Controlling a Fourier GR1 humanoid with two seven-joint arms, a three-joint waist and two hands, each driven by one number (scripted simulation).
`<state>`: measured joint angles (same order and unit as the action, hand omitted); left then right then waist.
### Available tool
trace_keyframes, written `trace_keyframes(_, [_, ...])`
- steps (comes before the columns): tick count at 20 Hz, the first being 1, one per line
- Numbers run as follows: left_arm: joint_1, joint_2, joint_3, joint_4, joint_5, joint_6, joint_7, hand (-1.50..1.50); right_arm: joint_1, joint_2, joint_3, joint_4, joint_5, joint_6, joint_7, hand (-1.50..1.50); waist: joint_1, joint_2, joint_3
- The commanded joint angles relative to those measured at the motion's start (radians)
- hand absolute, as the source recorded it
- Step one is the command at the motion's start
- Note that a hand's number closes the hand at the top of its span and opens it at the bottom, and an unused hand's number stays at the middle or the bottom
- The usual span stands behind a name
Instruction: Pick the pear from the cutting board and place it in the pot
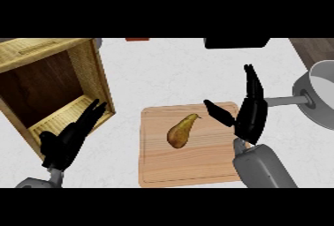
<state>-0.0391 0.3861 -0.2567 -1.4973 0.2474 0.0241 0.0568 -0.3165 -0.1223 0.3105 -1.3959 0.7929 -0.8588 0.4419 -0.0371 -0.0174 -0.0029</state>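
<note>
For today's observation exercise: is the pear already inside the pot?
No, the pear lies on the cutting board, apart from the pot at the right edge.

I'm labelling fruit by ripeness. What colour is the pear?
The pear is yellow-brown, darker at its wide end; the head view shows it.

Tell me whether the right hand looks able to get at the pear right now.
Probably yes. The right hand is open beside the pear, which lies alone on the cutting board, with nothing between them.
</note>
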Motion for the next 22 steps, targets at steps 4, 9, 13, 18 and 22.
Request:
trace_keyframes(4, [-0.009,-0.036,-0.025,0.069,-0.005,0.015,0.061,0.00,-0.028,0.119,0.076,0.057,0.253,-0.017,0.427,-1.50,0.021,0.008,-0.005])
trace_keyframes(9, [-0.051,-0.045,-0.027,0.103,-0.005,-0.009,0.067,0.00,-0.141,0.121,0.107,0.050,0.327,0.065,0.789,-1.50,0.039,0.011,-0.001])
trace_keyframes(13, [-0.065,-0.074,-0.028,0.132,-0.024,0.012,0.047,0.00,-0.134,0.122,0.194,0.053,0.247,0.165,0.945,-1.50,0.047,0.015,0.001])
trace_keyframes(18, [-0.094,-0.078,-0.023,0.143,-0.018,-0.011,0.059,0.00,-0.151,0.122,0.279,0.145,0.147,0.163,1.022,-1.50,0.064,0.021,0.002])
trace_keyframes(22, [-0.087,-0.074,-0.015,0.121,-0.028,0.000,0.083,0.00,-0.122,0.122,0.265,0.081,0.202,0.211,1.045,-1.50,0.041,0.013,0.002])
